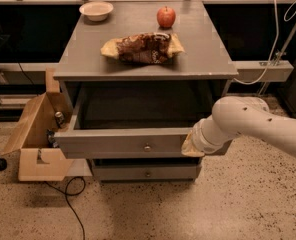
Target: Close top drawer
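Standing pulled well out beneath the tabletop (203,59), the top drawer (113,143) has its brass knob (147,147) at the centre of its front. Against the right end of that front sits the gripper (189,147) — largely hidden by the white arm, so how far open it is, or whether it holds anything, cannot be told. Below, a narrower drawer (128,172) is shut. On the tabletop — a chip bag (143,47), an apple (166,16), a bowl (96,10).

The grey wooden top drawer (113,143) stands pulled out under the grey worktop (203,51); the gripper (190,146) sits at its front's right end.
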Available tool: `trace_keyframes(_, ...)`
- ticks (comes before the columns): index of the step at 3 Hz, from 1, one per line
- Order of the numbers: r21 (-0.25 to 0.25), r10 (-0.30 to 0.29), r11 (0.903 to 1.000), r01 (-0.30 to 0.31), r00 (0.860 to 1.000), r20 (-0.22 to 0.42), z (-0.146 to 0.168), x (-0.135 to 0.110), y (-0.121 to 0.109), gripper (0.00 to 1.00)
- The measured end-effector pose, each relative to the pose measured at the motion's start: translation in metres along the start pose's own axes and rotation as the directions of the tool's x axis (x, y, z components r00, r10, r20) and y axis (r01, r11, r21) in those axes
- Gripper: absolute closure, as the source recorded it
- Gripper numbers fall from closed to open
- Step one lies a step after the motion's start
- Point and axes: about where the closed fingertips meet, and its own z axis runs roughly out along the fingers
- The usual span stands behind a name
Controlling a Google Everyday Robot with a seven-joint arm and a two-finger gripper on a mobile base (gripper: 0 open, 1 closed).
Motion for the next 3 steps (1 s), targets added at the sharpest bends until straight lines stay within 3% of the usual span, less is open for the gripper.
trace_keyframes(1, 0.000, 0.000, 1.0000, 0.000, 1.000, 0.000, 0.000, 0.000, 0.000, 1.00)
trace_keyframes(2, 0.046, 0.019, 0.9987, -0.022, 0.998, 0.067, 0.000, 0.007, -0.018, 1.00)
trace_keyframes(3, 0.115, 0.044, 0.9914, -0.063, 0.986, 0.162, -0.007, 0.017, -0.041, 1.00)
